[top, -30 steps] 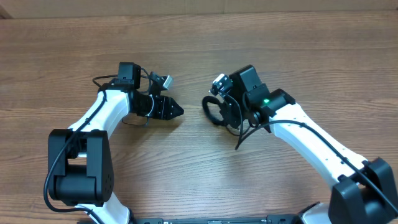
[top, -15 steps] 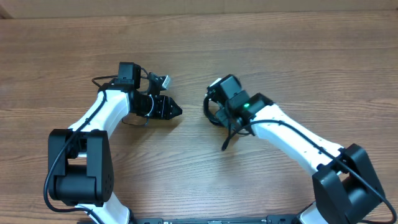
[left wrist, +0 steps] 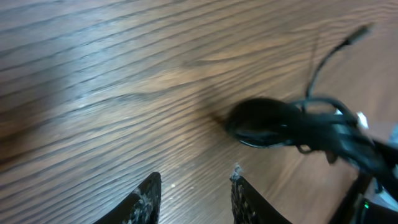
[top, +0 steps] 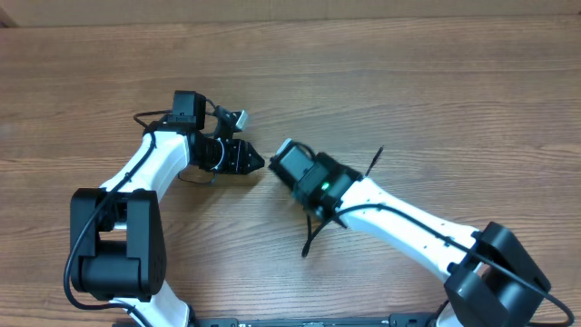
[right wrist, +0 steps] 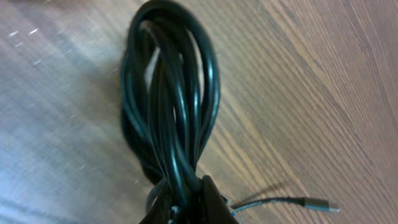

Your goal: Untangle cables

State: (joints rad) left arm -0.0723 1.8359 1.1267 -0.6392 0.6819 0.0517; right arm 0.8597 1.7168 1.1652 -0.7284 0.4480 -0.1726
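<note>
The cables (right wrist: pixel 171 106), one tight coil, are pinched by the right fingers (right wrist: pixel 208 198) just ahead of the left fingers (left wrist: pixel 144 198), which stand spread and empty; tugging the whole coil could cinch its loops tighter; grabbing several strands together would too.

No text readable, no labels, no numbers (cables (right wrist: pixel 171 112) unmarked)

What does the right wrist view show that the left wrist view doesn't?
Only right wrist: the right gripper shut on the looped cables, with a silver-tipped plug trailing out beside it. Only left wrist: the left gripper open and empty over the table, and a blurred cable end sticking up. Both: the cables and the wood grain under them.
</note>
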